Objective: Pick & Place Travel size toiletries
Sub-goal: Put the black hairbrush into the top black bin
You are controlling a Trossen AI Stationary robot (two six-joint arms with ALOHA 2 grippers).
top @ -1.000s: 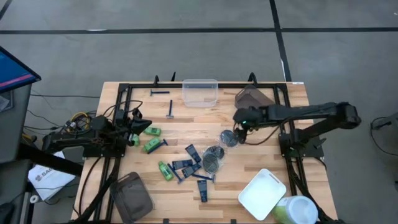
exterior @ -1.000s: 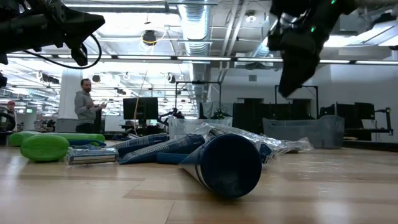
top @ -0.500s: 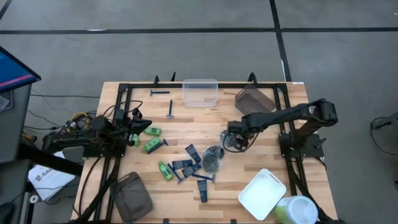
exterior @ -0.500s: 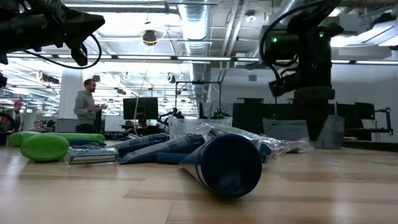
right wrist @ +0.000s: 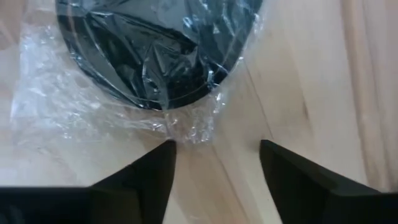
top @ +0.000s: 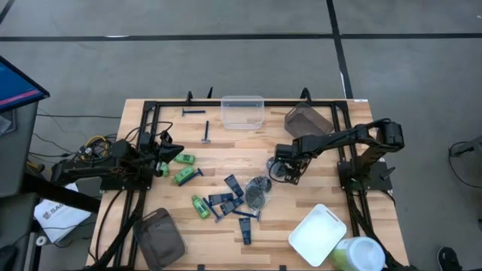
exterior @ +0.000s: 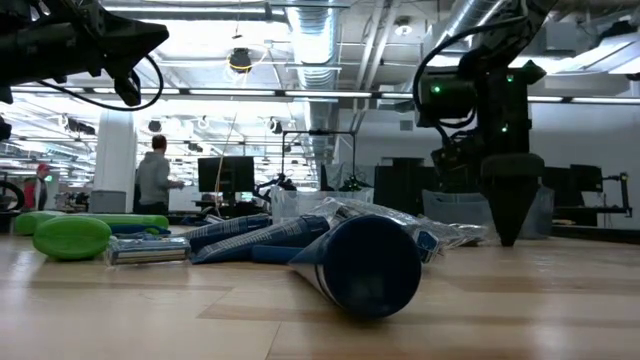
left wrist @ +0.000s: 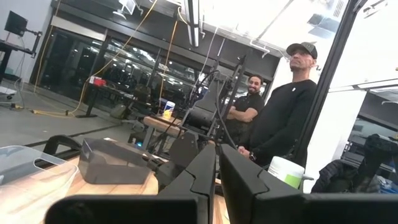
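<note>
My right gripper (right wrist: 216, 152) is open and points down at the table, its fingers just beside a round dark disc in clear wrap (right wrist: 155, 50). In the high view, my right gripper (top: 288, 174) stands to the right of this disc (top: 276, 167). A second disc (top: 258, 192), navy tubes (top: 233, 184), green mini bottles (top: 183, 175) and blue razors (top: 206, 132) lie flat mid-table. My left gripper (top: 172, 156) is shut, raised over the table's left side, holding nothing. My right gripper comes from above with its fingers spread. One fingertip (right wrist: 166, 149) stands at the edge of the disc's wrap (right wrist: 189, 132); I cannot tell whether it touches. The disc lies flat on the table.
A clear tub (top: 242, 111) and a grey-brown tub (top: 307, 120) sit near the far edge. Another grey-brown tub (top: 160, 237) and a white tub (top: 318, 235) sit near the near edge, by a green-and-white container (top: 358, 256). People stand in the room beyond.
My right gripper has moved toward the near edge and come down from well above the table to the tabletop beside the wrapped disc, while its elbow has moved in toward the table's middle. The toiletries have stayed in place.
</note>
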